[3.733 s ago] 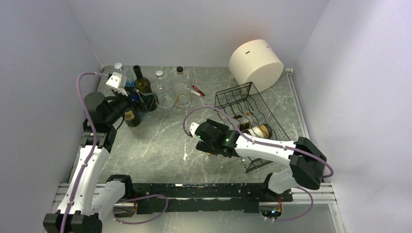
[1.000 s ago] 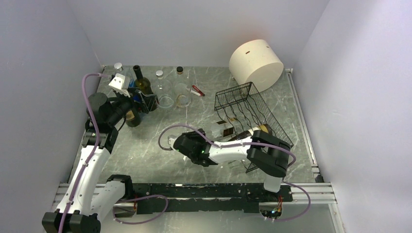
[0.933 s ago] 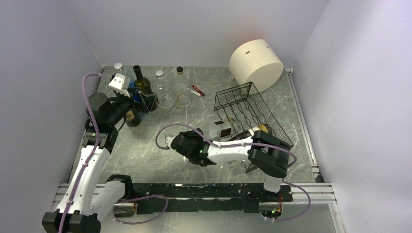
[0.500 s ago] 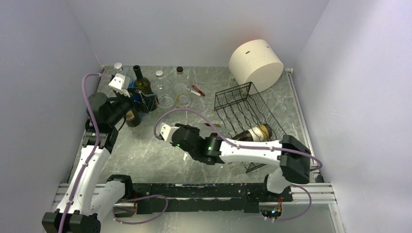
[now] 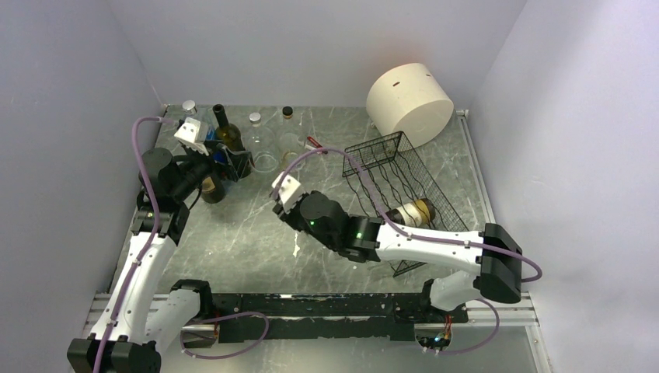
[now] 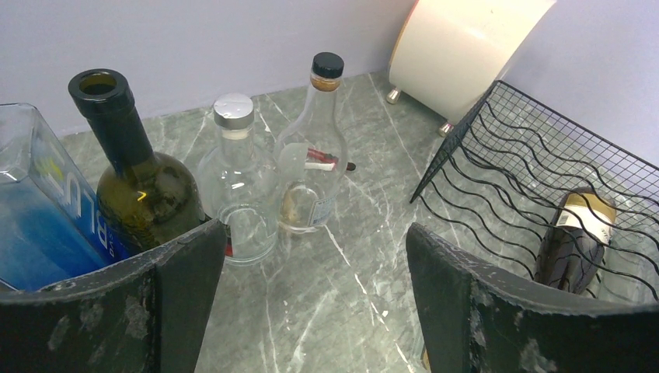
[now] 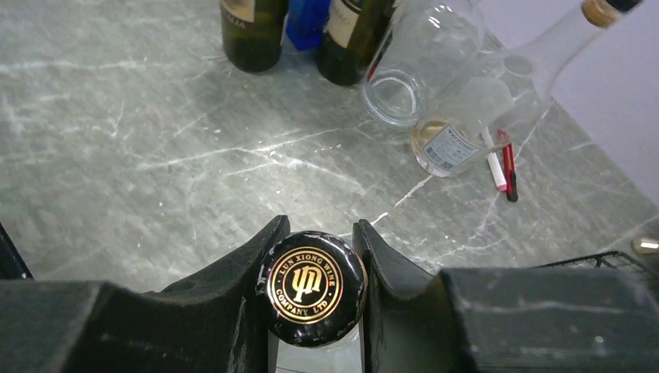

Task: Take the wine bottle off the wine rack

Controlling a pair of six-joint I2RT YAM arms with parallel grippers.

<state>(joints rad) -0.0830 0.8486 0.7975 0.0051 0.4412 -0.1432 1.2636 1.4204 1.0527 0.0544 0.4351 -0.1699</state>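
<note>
Clamped at its cap by the right tool (image 7: 319, 237), the wine bottle (image 7: 312, 286) has just been drawn leftward away from the wine rack (image 5: 388, 163), so removal is judged nearly done; the left tool (image 6: 311, 280) is held spread apart.

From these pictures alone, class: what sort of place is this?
Probably a robotics test cell: plain pale walls box in a marble-look table, the left arm and right arm are bolted at its near edge, and bottles and a wine rack sit as props.
</note>
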